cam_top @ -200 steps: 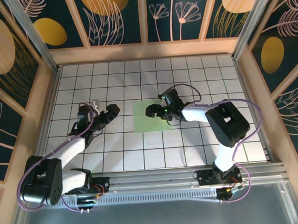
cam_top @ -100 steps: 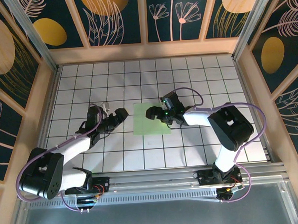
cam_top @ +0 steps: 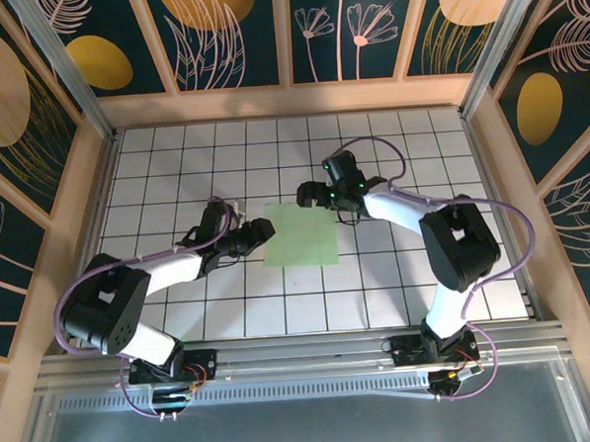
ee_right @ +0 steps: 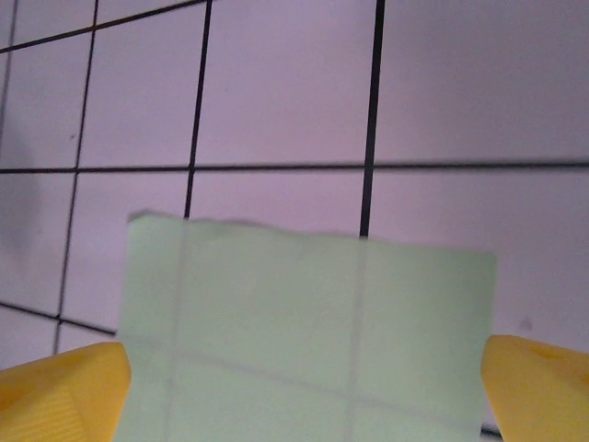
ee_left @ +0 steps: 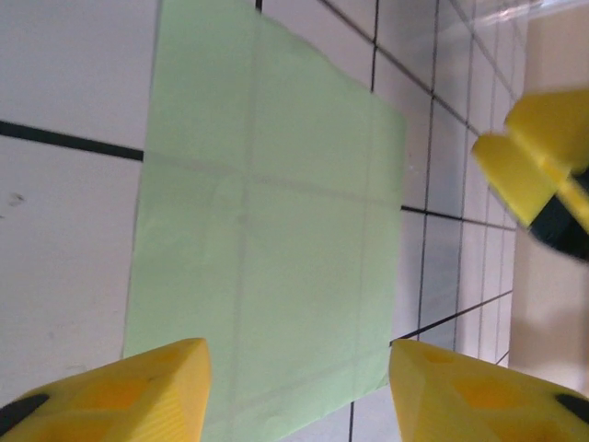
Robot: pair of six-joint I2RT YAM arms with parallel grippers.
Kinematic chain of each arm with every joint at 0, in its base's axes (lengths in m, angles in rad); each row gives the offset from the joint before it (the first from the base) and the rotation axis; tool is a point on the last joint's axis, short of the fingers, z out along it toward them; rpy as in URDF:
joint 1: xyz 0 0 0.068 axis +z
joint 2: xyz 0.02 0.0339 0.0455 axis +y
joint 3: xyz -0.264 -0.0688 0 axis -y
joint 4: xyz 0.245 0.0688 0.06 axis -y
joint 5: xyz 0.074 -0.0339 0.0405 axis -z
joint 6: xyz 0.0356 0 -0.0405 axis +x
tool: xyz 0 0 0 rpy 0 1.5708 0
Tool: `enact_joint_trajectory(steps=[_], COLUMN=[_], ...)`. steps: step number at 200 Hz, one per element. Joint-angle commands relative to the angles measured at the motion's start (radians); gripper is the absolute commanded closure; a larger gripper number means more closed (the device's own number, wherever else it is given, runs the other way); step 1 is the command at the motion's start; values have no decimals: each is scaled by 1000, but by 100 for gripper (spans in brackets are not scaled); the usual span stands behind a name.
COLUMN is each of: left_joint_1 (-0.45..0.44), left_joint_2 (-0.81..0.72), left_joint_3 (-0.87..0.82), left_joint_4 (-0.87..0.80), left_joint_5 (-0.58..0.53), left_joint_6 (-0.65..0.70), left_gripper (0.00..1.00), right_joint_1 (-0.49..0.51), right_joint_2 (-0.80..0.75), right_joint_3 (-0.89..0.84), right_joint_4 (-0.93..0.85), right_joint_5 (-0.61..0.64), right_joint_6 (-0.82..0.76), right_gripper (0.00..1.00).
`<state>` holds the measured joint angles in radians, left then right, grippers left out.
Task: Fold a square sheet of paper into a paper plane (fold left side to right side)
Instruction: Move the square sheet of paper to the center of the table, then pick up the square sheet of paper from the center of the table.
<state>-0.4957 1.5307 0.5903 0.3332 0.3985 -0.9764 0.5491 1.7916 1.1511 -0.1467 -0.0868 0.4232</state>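
The square sheet of paper (cam_top: 301, 234) lies flat at the middle of the tiled table (cam_top: 173, 168) with no fold visible, so every fold of the plane is yet to be made. The left gripper (cam_top: 261, 230) stands at the sheet's left edge, jaws apart and gripping nothing. The right gripper (cam_top: 308, 194) waits wide open at the far edge. Bare tiles surround the sheet, and the walls stand well apart.

A square sheet of paper (cam_top: 301, 234), thin and pale light green, is lying flat and unfolded near the middle of the white tiled table (cam_top: 378, 286). Its edges are running roughly parallel with the black grid lines, which are showing faintly through the paper as pale grey lines.
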Motion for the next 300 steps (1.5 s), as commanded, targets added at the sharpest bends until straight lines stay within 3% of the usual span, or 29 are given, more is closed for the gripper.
enact_joint_trajectory(steps=[1,86,175,202,234,300], left_joint_1=[-30,-65,-70,-70,-70,-70], left_joint_2=[61,176,222,218,217,194], left_joint_3=[42,89,57,59,56,36], left_joint_4=[0,-56,-27,-11,16,76], left_joint_5=[40,0,-30,-32,-27,-29], left_joint_6=[-13,3,-38,-43,-57,-82], left_gripper=[50,56,61,62,62,59], right_joint_1=[3,23,86,112,137,128], right_joint_2=[84,240,217,182,165,151], right_joint_3=[68,196,161,148,148,149], right_joint_4=[-107,-150,-203,-229,-286,-333], right_joint_5=[91,121,108,69,44,-27], right_joint_6=[-95,-142,-133,-119,-109,-113], right_gripper=[1,1,1,6,17,55])
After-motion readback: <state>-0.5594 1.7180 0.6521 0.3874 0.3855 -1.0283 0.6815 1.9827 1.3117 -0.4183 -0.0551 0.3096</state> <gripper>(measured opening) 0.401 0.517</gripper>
